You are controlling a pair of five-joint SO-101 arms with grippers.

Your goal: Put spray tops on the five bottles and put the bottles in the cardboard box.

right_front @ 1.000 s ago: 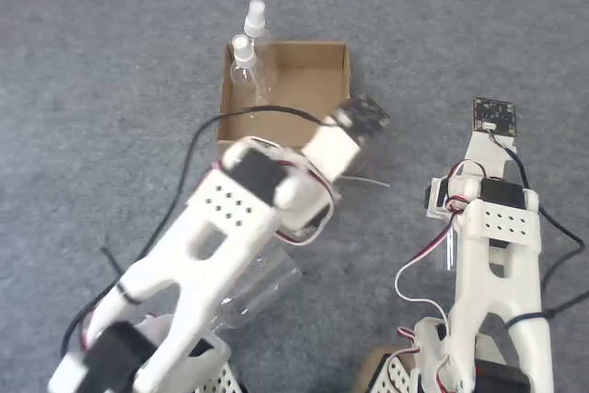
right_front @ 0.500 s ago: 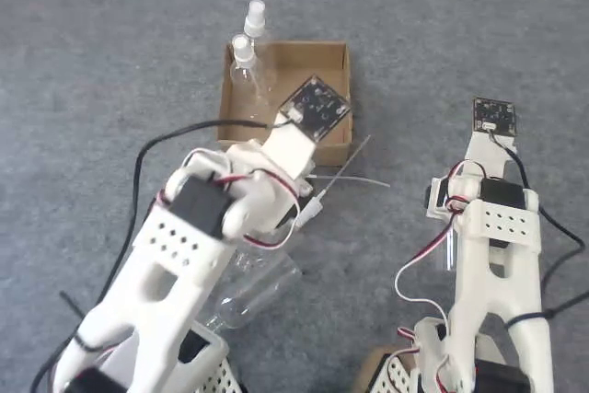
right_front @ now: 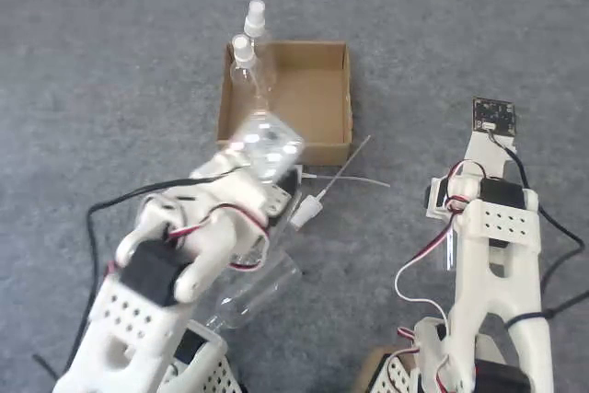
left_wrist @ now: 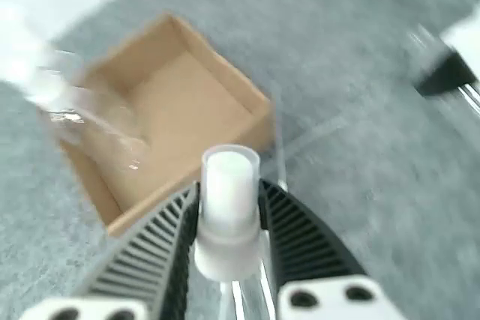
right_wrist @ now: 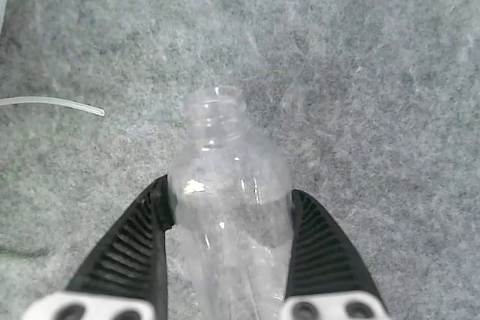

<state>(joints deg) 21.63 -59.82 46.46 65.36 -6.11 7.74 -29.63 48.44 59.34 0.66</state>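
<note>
Near the cardboard box (left_wrist: 180, 103), left jaws clasp a spray top (left_wrist: 226, 207); right jaws grip an uncapped bottle (right_wrist: 229, 200).

Table cover (right_front: 110, 89): grey, mottled, felt-like. Cardboard box (right_front: 317, 98), upper centre of high view: plain brown. Two bottles (right_front: 247, 75) at its upper left corner: clear, with white spray tops (right_front: 242, 45).

Left gripper (left_wrist: 227, 192): black ribbed fingers, white base. The spray top (left_wrist: 227, 207) in it is white.

Right gripper (right_wrist: 229, 192): same black ribbing. The bottle (right_wrist: 229, 185) in it is clear.

Left arm (right_front: 184, 264) and right arm (right_front: 497, 227): white, with black motor blocks and black cables.
</note>
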